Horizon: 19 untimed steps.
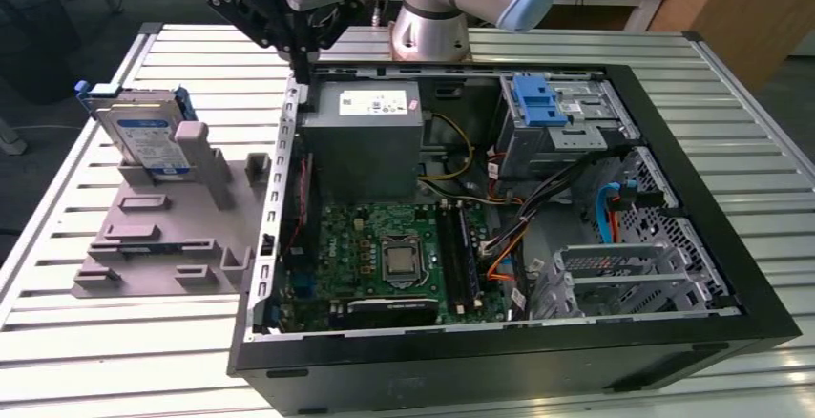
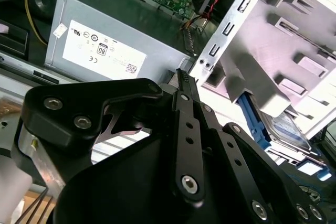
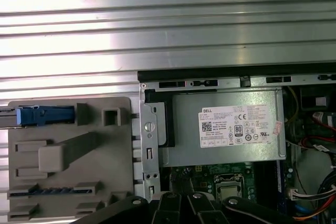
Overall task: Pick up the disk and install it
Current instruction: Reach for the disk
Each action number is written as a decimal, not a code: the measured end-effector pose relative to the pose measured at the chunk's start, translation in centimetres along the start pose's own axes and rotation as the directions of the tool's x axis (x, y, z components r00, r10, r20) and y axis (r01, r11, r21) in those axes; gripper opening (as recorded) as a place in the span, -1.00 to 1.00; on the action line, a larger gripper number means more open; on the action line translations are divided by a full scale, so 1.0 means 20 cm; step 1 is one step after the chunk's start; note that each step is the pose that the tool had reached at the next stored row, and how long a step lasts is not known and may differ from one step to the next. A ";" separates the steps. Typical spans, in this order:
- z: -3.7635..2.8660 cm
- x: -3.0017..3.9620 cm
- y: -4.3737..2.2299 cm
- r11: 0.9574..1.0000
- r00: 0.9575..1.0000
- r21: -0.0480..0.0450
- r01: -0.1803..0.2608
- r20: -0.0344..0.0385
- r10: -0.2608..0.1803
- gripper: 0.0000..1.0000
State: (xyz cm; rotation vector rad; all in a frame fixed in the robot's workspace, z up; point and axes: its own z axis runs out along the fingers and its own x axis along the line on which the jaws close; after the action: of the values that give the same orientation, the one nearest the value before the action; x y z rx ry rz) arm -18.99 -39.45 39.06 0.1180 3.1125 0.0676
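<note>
One disk stands on edge in its stand, and the gripper hangs closed and empty nearby.

Silver with a blue frame, the disk sits upright in a slot at the far end of a gray stand, which rests on the slatted metal table to the exterior view's left of the open computer case. The gripper hovers over the case's far corner on that same side, just above the gray power supply box. Its fingers are pressed together with nothing between them, and it is clear of the disk.
</note>
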 end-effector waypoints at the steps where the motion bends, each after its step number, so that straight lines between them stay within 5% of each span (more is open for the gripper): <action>1: 0.000 0.003 0.000 1.000 1.000 0.000 0.000 0.000 0.000 -0.79; 19: 0.004 0.076 0.004 1.000 1.000 0.000 0.000 0.000 0.000 -0.79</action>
State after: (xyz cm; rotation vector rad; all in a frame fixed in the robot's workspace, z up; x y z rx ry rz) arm -20.50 -39.26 38.94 0.1181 3.1125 0.0677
